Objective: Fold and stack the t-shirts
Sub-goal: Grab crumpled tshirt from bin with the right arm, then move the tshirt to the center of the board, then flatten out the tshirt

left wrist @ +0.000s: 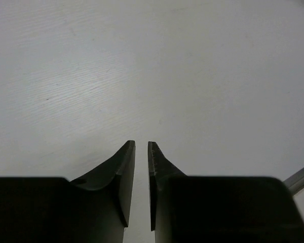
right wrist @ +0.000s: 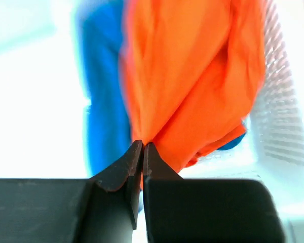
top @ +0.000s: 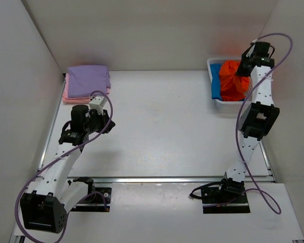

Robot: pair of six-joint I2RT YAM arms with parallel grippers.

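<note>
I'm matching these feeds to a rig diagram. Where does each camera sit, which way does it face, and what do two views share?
Top external: above and behind the arms, looking down on the table; both arms show, bases nearest.
Left wrist: on the left arm, facing bare table; the left gripper shows, slightly open, empty.
Right wrist: on the right arm, facing the basket; the right gripper shows, shut on the orange tee.
Shared: top external and right wrist both show the orange tee, blue tee and basket.

We see on both the left arm (top: 61,162) and the right arm (top: 261,88) white perforated links, black joints, lavender cables (top: 111,112), dark tapered jaws
</note>
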